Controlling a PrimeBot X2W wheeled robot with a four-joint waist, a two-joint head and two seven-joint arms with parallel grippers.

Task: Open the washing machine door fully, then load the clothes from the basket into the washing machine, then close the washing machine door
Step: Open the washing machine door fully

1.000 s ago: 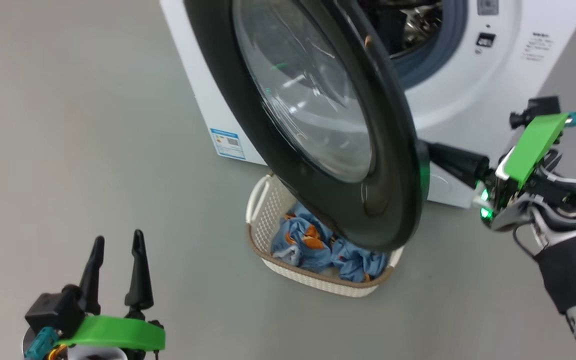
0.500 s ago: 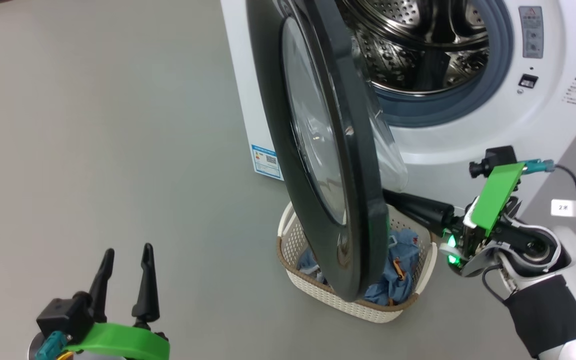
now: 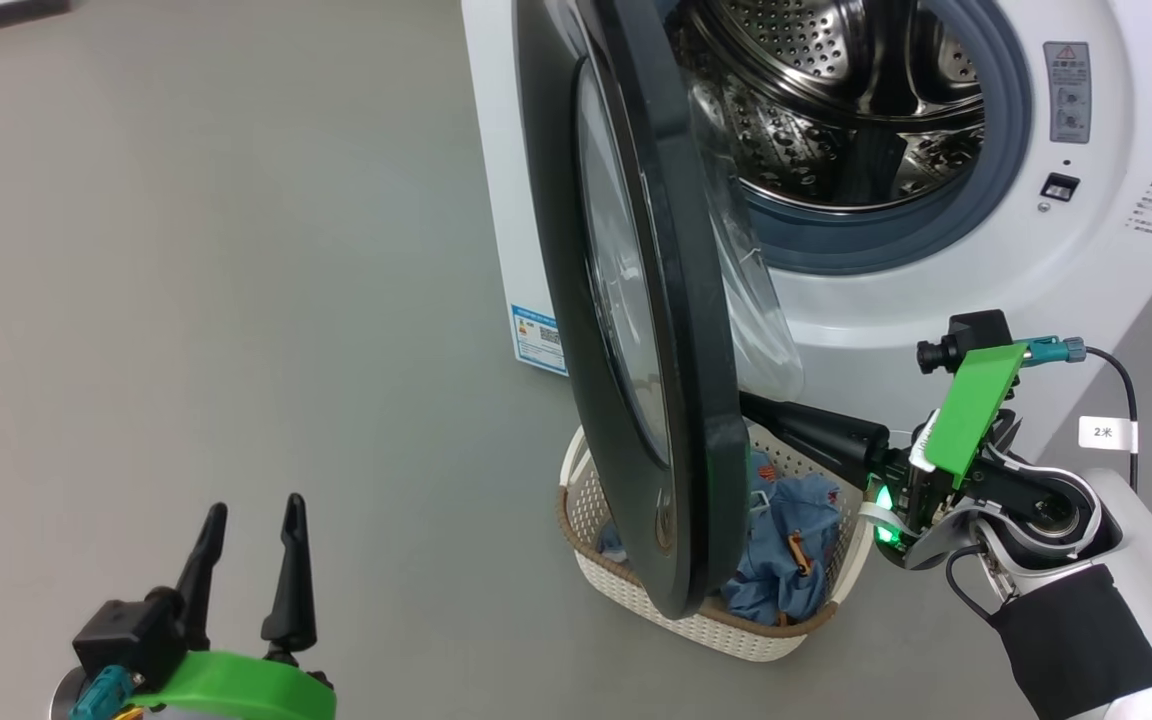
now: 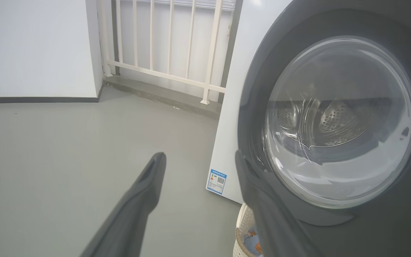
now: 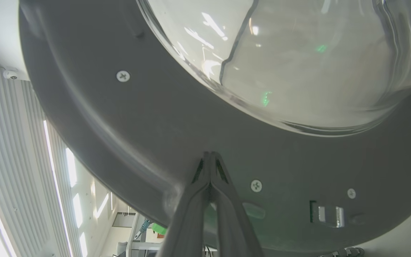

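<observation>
The white washing machine (image 3: 946, 300) stands at the top right with its steel drum (image 3: 836, 100) showing. The washing machine door (image 3: 681, 400) stands out from it, almost edge-on to the head view. My right gripper (image 3: 754, 408) is shut. Its tips (image 5: 209, 154) press on the door's dark inner face (image 5: 137, 125), below the glass bowl (image 5: 298, 53). The basket (image 3: 726, 632) sits on the floor under the door, with the light blue clothes (image 3: 796, 525) in it. My left gripper (image 3: 251, 515) hangs open and empty at the lower left, well apart from the door's black rim (image 4: 255, 107).
Grey floor (image 3: 236, 250) spreads to the left of the machine. A blue label sticker (image 4: 217, 181) is on the machine's side. A white railing (image 4: 170, 46) and a white wall (image 4: 30, 46) stand behind. The basket rim (image 4: 241, 221) peeks out below the door.
The door has swung from facing me to nearly edge-on, with the shut right gripper behind it. The head camera has shifted, so the drum shows more. The left gripper stays open.
</observation>
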